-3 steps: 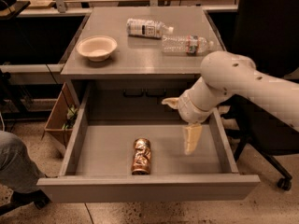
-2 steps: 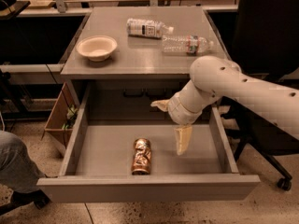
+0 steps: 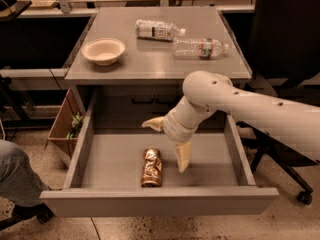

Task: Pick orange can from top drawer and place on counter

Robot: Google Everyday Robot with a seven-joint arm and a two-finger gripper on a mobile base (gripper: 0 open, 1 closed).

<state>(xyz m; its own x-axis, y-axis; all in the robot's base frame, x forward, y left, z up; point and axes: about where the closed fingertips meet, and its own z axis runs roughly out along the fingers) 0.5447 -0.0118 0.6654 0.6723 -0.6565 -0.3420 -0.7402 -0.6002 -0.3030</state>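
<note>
Gripper [image 3: 164, 145], spread wide, shifted left since prev., now beside orange can [image 3: 151, 168] in top drawer [image 3: 160, 202].

In drawer [image 3: 107, 159]: can [image 3: 152, 167], end effector [image 3: 164, 146] just right.

The orange can [image 3: 151, 167] was shiny, crumpled gold-orange metal on the matt grey metal floor of the top drawer [image 3: 155, 200]. The gripper [image 3: 164, 145], smooth cream plastic with its fingers spread, hung inside the drawer just right of the can. The counter [image 3: 165, 64] looked smooth, faintly glossy grey. Near its far edge lay a clear plastic bottle [image 3: 159, 30], and near its left edge a matt pale bowl [image 3: 103, 50].
</note>
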